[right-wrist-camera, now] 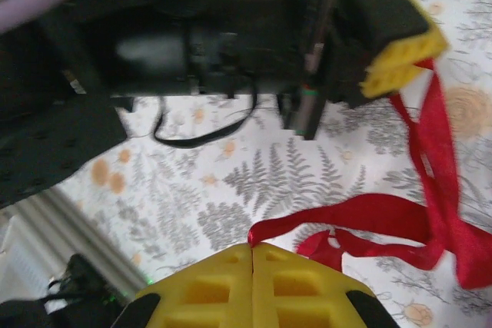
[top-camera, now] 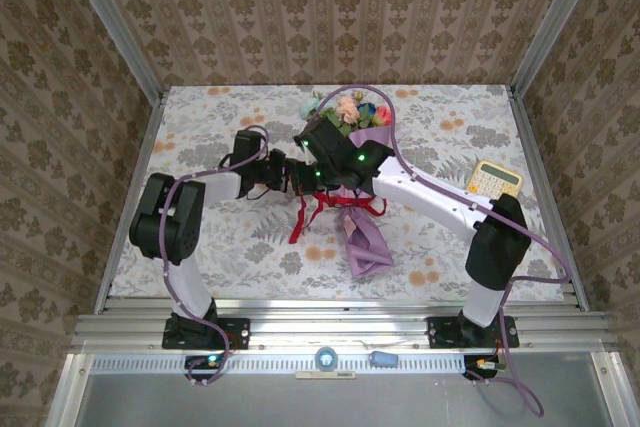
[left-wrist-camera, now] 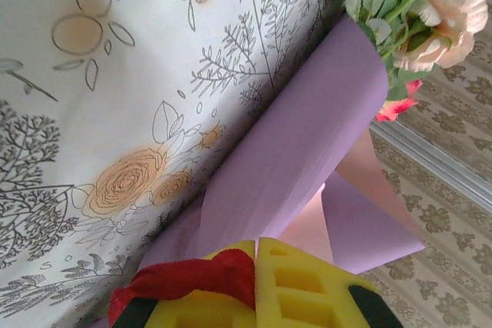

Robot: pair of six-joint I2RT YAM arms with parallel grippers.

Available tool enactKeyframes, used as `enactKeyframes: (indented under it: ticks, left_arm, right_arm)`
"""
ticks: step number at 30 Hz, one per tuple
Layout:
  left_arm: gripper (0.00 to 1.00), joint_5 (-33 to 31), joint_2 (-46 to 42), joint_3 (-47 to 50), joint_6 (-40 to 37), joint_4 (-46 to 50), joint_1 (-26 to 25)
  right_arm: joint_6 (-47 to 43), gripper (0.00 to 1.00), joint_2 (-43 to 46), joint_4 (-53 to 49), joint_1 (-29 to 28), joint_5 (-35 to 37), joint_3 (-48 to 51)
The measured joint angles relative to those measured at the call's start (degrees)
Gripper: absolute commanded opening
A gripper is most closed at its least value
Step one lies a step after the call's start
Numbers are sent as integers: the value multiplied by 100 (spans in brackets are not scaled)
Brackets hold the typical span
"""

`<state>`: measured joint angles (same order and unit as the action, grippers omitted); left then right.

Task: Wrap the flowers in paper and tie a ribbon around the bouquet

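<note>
Reaching inward from both sides to meet over the middle of the tablecloth [top-camera: 220, 127], my left gripper [left-wrist-camera: 254, 247] and right gripper [right-wrist-camera: 252, 250] each pinch the red ribbon [right-wrist-camera: 361, 217] tight, the bouquet [left-wrist-camera: 307, 151] lying just beyond my left gripper.

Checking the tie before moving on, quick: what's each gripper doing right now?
Left gripper: closed, pinching the ribbon.
Right gripper: closed on the ribbon too.

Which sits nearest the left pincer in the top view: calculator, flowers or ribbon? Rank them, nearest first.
1. ribbon: clamped in the left pincer, trailing toward the near edge.
2. flowers: beyond the pincer, toward the far edge.
3. calculator: far off at the right side.
</note>
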<state>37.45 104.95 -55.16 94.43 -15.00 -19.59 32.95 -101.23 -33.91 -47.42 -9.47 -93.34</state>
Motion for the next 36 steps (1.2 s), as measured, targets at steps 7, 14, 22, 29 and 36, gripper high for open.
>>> enactKeyframes:
  ticks: [7,14,22,29,36]
  left_arm:
    - [0,-153,2,0,4,-98,-238]
    - [0,-201,-2,0,35,-175,-492]
    - [0,-210,-280,0,50,-151,-767]
    - [0,-181,-378,76,37,-98,-848]
    - [0,-188,-345,76,-44,-15,-968]
  right_arm:
    - [-304,0,0,-114,-9,-815,-376]
    - [-387,0,-170,-162,-22,-1290,-922]
    - [-417,0,-584,-142,-216,-1655,-1384]
    - [-426,0,-566,-229,-249,-1847,-1429]
    - [-404,0,-254,-13,-337,-2223,-1364]
